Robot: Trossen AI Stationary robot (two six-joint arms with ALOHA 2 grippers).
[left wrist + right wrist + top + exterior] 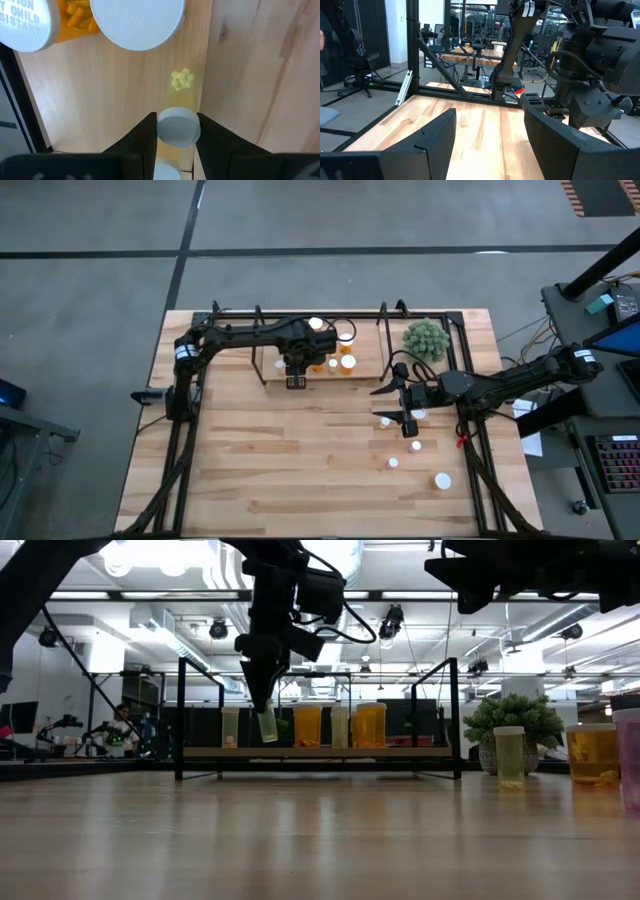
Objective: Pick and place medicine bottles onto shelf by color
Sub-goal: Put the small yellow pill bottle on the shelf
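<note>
My left gripper [177,119] hangs over the near edge of the shelf [320,752], shut on a small medicine bottle [267,726] with a clear yellowish body and a white cap. Three orange bottles [308,725] [370,725] and two pale ones [231,727] [340,727] stand on the shelf board. Several more bottles [416,446] stand loose on the table at the right. My right gripper [490,145] waits open above the table's right half, pointing level toward the left, with nothing between its fingers. My left gripper pinches the small bottle's white cap [178,131] between its two fingers, one on each side. The fingers come from above, pointing down. The bottle hangs below them, slightly tilted, its bottom [267,739] just above the shelf board.
A green spiky plant [427,338] stands right of the shelf. Thin black uprights [180,720] [455,718] frame the shelf's ends. In the low view, a pale bottle [509,755] and an orange one [592,753] stand near on the right. Bare tabletop [280,460] lies in front of the shelf.
</note>
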